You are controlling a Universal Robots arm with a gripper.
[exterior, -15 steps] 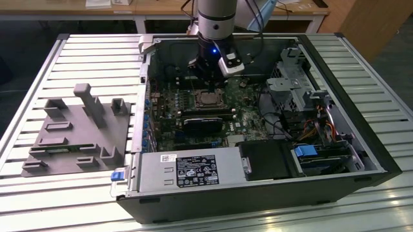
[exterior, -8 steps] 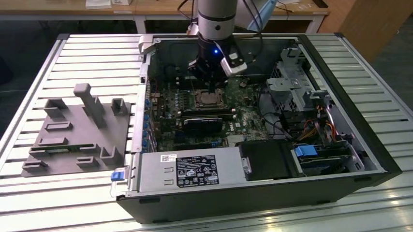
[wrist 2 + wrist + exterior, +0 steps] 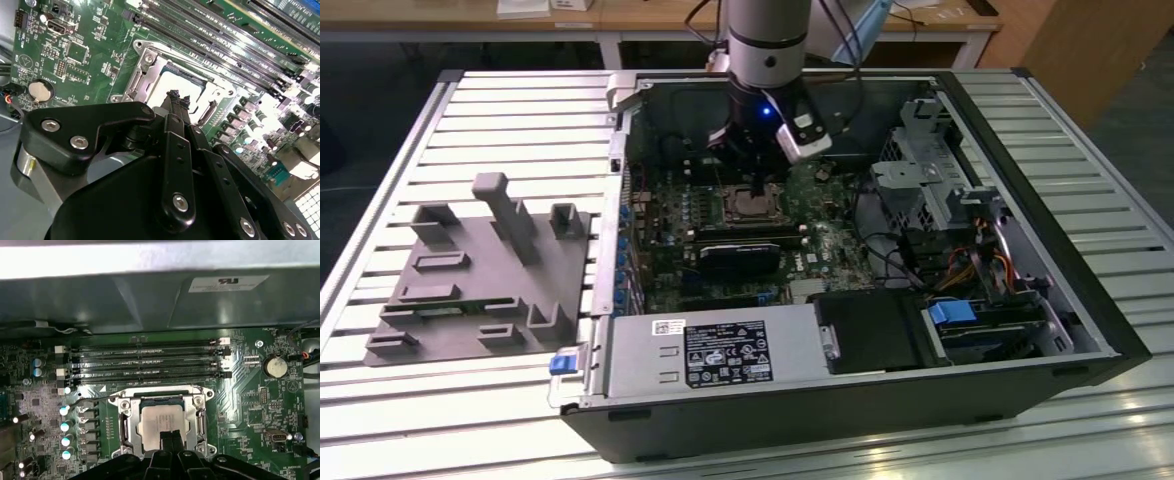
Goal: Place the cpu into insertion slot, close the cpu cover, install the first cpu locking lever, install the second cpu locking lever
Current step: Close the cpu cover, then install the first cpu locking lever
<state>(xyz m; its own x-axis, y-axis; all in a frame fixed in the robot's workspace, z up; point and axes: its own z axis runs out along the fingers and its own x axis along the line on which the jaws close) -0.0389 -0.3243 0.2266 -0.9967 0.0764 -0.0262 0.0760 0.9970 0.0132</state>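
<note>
Slatted counter carrying open PC case; pincer sitting narrow, empty, over seated cpu. Looking light, fragile, so best gripped by edges only.

You see an open computer case lying on a slatted metal table. Beside it, on the exterior view's left, sits a grey fixture plate with upright blocks. Inside the case, note the silver power supply, the long black memory slots and a round coin cell battery.
</note>
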